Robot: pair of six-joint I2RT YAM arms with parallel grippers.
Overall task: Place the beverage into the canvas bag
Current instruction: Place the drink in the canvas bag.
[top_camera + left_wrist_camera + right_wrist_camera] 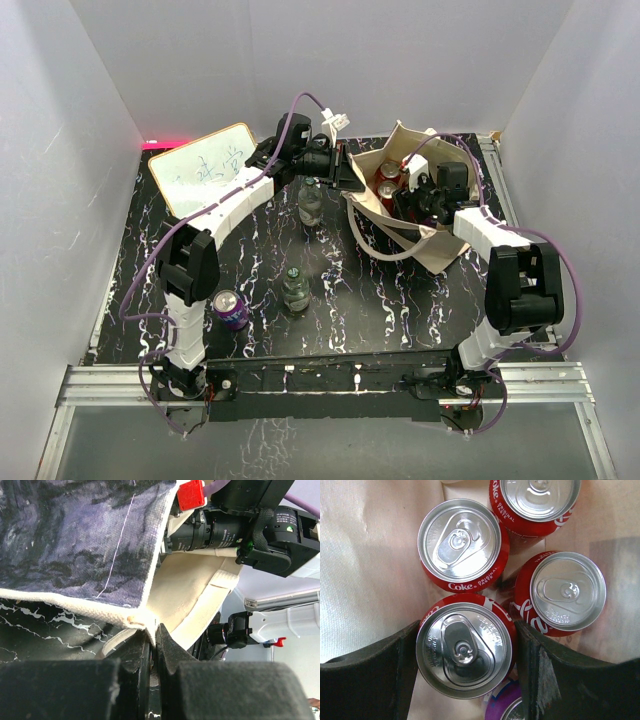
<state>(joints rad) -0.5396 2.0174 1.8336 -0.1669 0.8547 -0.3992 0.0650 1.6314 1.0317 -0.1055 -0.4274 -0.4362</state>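
The beige canvas bag [440, 245] stands open at the table's back right. My left gripper [352, 185] is shut on the bag's rim at its left corner; in the left wrist view the fingers [152, 630] pinch the cloth edge beside the black panel [90, 540]. My right gripper [405, 200] reaches down inside the bag. In the right wrist view it [467, 630] is shut on an upright red Coke can [464, 647], with a finger against each side. Three more red Coke cans [459, 542] [567, 590] [540, 497] and a purple can [507, 705] stand around and below it in the bag.
A purple can [229, 308] stands on the table near the left arm's base. Two bottles [294, 288] [311, 205] stand mid-table. A whiteboard [205, 168] lies at the back left. White walls enclose the table on three sides.
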